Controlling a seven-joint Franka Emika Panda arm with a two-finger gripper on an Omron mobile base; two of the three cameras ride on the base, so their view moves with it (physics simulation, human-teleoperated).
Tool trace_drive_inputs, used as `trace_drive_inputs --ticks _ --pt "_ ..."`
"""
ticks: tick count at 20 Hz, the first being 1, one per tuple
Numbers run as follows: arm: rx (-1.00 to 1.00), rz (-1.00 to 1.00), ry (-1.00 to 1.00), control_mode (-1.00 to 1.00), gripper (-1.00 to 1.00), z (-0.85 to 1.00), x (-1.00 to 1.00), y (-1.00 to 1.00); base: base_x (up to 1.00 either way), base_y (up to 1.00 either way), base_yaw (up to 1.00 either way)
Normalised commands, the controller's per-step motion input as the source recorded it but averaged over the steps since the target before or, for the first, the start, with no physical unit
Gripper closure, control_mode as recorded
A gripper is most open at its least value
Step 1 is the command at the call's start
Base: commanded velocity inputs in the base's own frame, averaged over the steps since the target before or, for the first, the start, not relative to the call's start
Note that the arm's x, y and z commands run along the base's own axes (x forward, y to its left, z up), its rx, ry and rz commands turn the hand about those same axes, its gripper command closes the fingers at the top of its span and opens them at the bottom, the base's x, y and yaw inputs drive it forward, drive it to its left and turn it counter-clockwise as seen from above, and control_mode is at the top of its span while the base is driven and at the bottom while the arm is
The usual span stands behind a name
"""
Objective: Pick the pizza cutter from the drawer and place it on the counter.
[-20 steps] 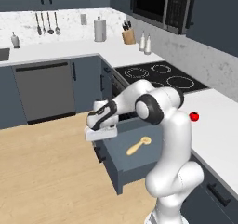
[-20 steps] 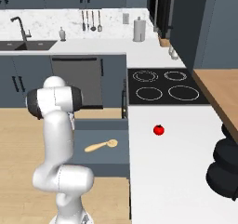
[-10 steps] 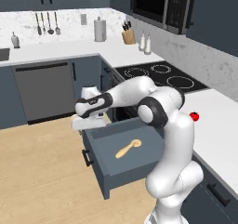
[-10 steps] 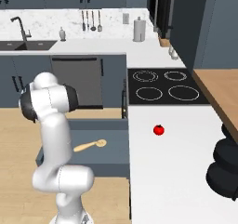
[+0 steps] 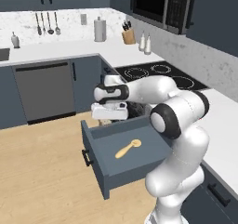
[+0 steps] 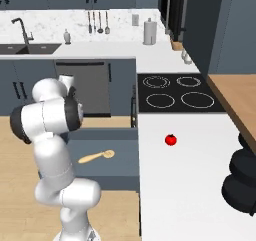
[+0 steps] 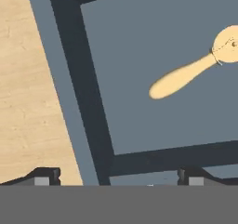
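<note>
Kitchen drawer (image 5: 122, 159) stands pulled out, cutter (image 5: 128, 149) flat inside. Tool (image 5: 109, 112) hangs open above the drawer's rear corner. Centre over the handle, then descend squarely.

White arm bent forward, pincer (image 7: 116, 176) pointing down, jaws wide apart

There is one pizza cutter (image 5: 128, 149) in one open drawer (image 5: 110, 176). One tomato (image 6: 171, 139) lies on the counter (image 6: 190, 195). Four burner rings are on one cooktop (image 6: 172, 92).
</note>
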Motion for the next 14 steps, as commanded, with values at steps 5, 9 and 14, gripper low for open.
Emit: trace_drive_inputs --ticks 5,9,14 --pt "-0.02 -0.29 -0.07 -1.0 -1.0 -0.12 -0.86 -1.0 0.0 0.0 0.0" --pt "-0.13 -0.19 -0.15 -1.0 -1.0 0.05 -0.4 -0.57 0.0 0.0 0.0" --pt "-0.3 -0.12 0.0 -1.0 -1.0 -0.01 0.46 0.12 0.0 0.0 0.0"
